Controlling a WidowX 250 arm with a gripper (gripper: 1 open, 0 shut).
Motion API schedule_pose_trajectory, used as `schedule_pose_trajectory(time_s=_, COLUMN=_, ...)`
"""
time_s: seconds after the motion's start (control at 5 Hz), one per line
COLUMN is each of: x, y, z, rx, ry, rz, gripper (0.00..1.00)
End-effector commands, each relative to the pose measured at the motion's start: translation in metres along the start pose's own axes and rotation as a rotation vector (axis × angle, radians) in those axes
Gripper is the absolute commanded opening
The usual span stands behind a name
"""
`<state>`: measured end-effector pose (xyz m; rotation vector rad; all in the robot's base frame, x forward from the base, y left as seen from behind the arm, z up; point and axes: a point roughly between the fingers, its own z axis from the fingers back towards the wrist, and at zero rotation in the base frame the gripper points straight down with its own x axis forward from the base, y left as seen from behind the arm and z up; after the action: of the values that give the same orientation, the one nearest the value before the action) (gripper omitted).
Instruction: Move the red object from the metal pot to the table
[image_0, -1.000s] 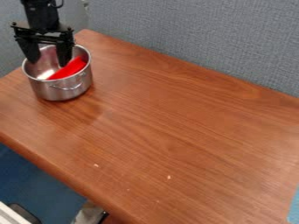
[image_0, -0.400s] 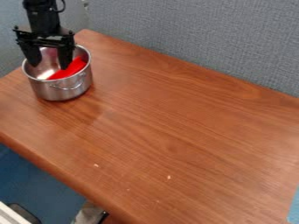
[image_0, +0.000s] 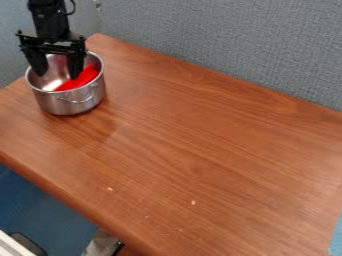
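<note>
Table brown wood, grey wall behind; gripper spread over metal pot.

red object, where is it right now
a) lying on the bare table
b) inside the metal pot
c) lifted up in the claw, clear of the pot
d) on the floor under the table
b: the red object shows over the rim of the metal pot at the table's far left corner, with the open claw reaching down into the pot.
</note>
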<state>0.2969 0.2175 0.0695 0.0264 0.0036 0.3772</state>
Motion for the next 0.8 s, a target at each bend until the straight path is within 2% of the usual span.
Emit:
schedule_pose_trajectory(time_s=0.0, x=0.0110, y=0.0036, z=0.0143, rx=0.023, ry=-0.052, rz=-0.003, gripper=1.00)
schedule_pose_trajectory(time_s=0.6, x=0.0170, y=0.0054, z=0.0109, rx=0.022, ry=-0.049, rz=0.001, gripper=1.00)
